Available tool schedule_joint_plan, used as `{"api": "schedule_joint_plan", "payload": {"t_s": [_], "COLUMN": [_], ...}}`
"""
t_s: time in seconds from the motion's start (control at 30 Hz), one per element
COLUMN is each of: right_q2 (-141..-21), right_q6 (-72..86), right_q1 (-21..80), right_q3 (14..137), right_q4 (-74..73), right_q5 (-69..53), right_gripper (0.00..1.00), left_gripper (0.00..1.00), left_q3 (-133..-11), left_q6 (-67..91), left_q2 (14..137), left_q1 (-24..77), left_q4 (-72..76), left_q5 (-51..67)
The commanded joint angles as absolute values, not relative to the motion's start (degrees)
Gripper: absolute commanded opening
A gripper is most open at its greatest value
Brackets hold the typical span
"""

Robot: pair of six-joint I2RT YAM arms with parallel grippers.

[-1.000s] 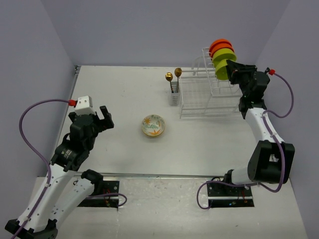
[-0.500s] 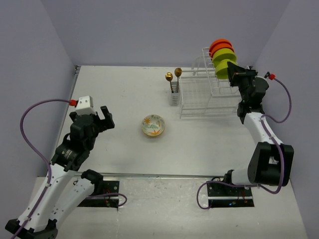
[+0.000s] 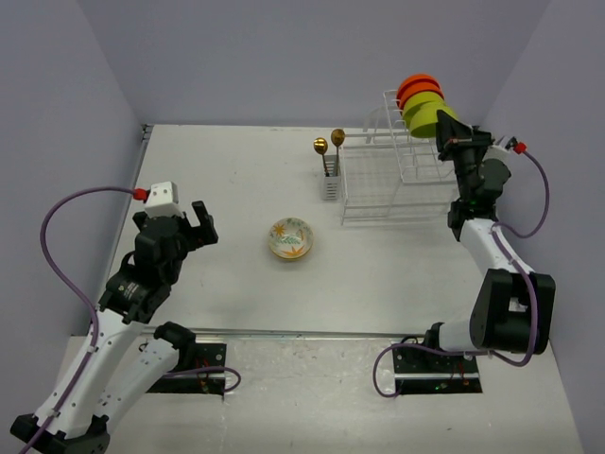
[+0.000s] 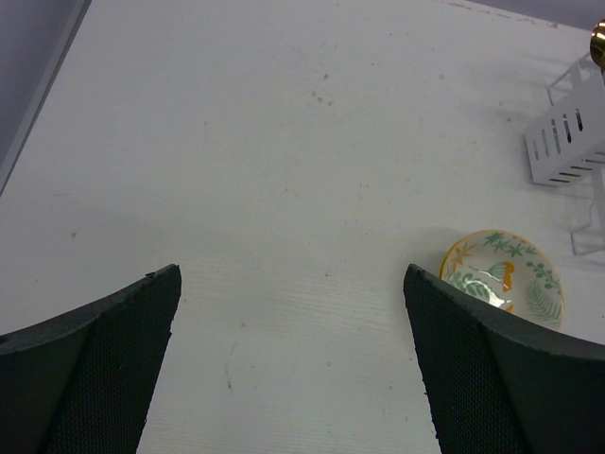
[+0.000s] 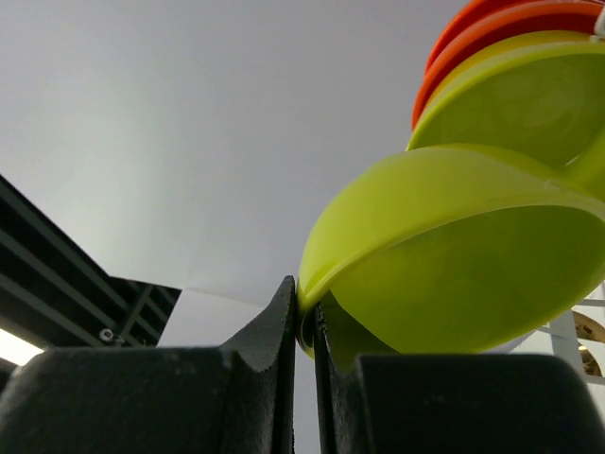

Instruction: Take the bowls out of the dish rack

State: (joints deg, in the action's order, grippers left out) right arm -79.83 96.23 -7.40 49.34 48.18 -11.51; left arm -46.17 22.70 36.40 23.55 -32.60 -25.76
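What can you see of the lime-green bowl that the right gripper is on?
The lime-green bowl is plain, smooth and glossy, plastic by its look, with no pattern. It stands on edge, tilted, at the near end of the row on the dish rack's upper tier. The right gripper is shut on it, the rim pinched between its two fingers. A second lime-green bowl sits right behind it. I cannot tell whether they touch, or whether the held one rests in a slot.

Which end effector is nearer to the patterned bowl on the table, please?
Left. The left end effector is open, left of the patterned bowl; the right end effector is at the dish rack, shut on a green bowl.
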Motion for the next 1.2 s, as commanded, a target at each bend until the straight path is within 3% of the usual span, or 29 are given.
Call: {"api": "schedule_joint_plan", "payload": {"t_s": [0.0,0.17,0.23,0.3,0.33,0.4,0.47,0.6,0.8,0.97,1.17], "right_q2": [-76.29,-72.70,-71.46,-70.23,-70.31,-70.49,-69.35,-67.24,-68.29,-71.18,-76.54], "right_q6": [98.09,95.99,92.75,80.30,73.54,50.70,32.63,11.64,-11.59,-18.19,-22.32], "right_q1": [-7.30,-7.38,-7.30,-6.16,-5.11,1.46,10.87,25.98,55.50,66.69,71.98], "right_q3": [49.22,50.18,54.02,59.56,68.03,76.60,81.82,82.35,77.36,75.59,78.48], "right_q4": [56.25,53.54,45.06,35.65,29.42,5.18,-8.36,-21.15,-33.21,-33.92,-39.10], "right_q5": [-10.99,-15.18,-19.49,-28.07,-30.91,-32.35,-26.30,-21.99,7.01,16.68,14.43], "right_gripper": [0.00,0.00,0.00,0.00,0.00,0.00,0.00,0.00,0.00,0.00,0.00], "left_gripper": [1.00,1.00,1.00,1.00,1.00,1.00,1.00,1.00,1.00,1.00,1.00], "left_q3": [-46.23,-46.49,-47.02,-49.03,-50.44,-56.38,-61.41,-78.61,-92.18,-88.26,-82.28], "left_q6": [20.83,20.83,21.09,21.27,22.05,22.85,23.64,24.43,24.00,22.15,21.71], "left_q2": [36.56,36.56,36.47,36.74,37.00,38.93,41.81,48.85,58.79,63.80,68.11], "left_q1": [22.68,22.41,22.32,22.32,22.32,22.32,22.32,22.32,22.32,22.59,29.68], "left_q4": [-30.23,-30.15,-30.32,-30.59,-31.46,-32.43,-33.66,-35.77,-39.37,-40.52,-38.07], "left_q5": [-25.40,-25.75,-26.36,-26.46,-26.46,-24.45,-22.33,-13.92,3.21,13.51,21.53]}}
